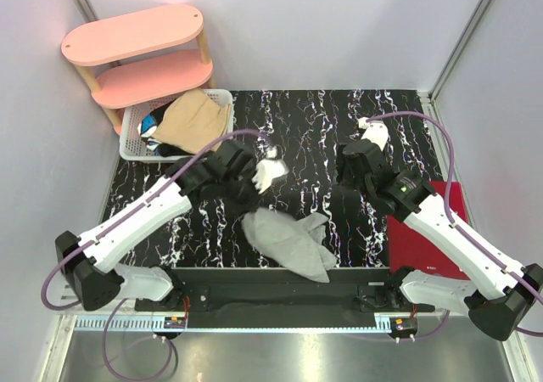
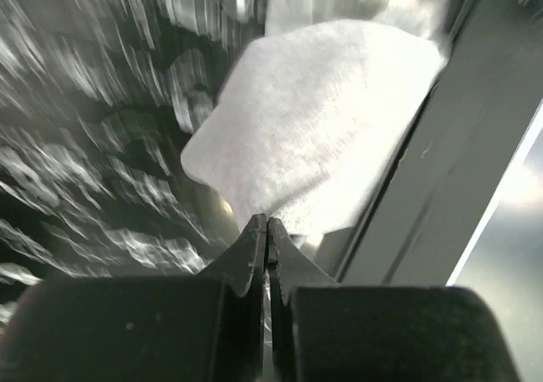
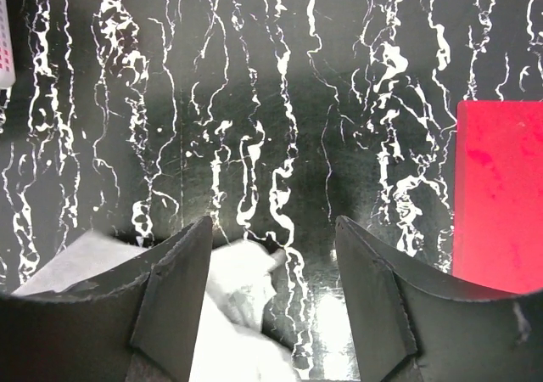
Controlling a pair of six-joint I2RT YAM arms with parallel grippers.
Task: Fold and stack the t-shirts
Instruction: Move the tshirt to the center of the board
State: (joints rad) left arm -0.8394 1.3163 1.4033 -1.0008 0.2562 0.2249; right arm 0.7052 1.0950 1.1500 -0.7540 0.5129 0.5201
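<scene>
Left end effector point(image 2: 267, 225), jaws shut, held the crumpled grey t-shirt point(image 1: 288, 239); right end effector point(image 3: 273, 222) gaped wide. A careless drag could pull the shirt off the worktop point(image 1: 322, 127).

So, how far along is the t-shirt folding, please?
Nothing folded or stacked yet. The light grey fabric t-shirt hangs crumpled from the left gripper, jaws shut; right gripper, jaws open, seems empty. The tan-beige t-shirt and darker ones sit in the white lattice basket.
</scene>
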